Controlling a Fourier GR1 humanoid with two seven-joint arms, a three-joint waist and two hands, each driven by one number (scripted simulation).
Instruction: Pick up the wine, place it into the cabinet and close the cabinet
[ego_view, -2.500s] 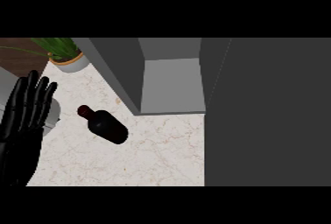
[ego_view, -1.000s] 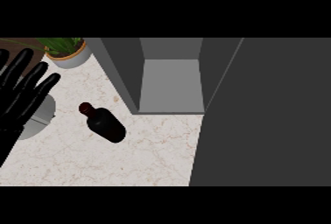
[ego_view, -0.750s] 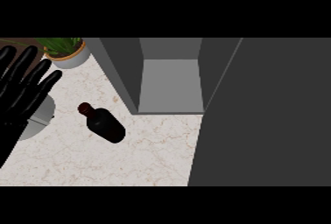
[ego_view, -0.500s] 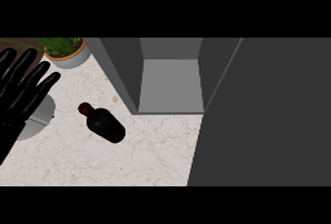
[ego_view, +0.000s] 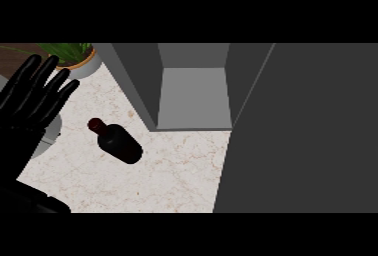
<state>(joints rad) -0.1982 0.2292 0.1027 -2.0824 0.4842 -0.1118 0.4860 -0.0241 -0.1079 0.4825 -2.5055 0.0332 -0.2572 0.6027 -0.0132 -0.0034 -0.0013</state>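
While untouched, wine (ego_view: 118, 142) nr cabinet (ego_view: 193, 95)

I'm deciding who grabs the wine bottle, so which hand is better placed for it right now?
Left, probably. The left hand is open just beside the wine bottle standing on the counter. The right hand is not in view, and the open cabinet is close by.

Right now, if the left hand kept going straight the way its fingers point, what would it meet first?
Probably the potted plant: the left hand is open, fingers aimed up and slightly right toward it. The wine bottle lies off that line. Height is unclear, so it might pass above.
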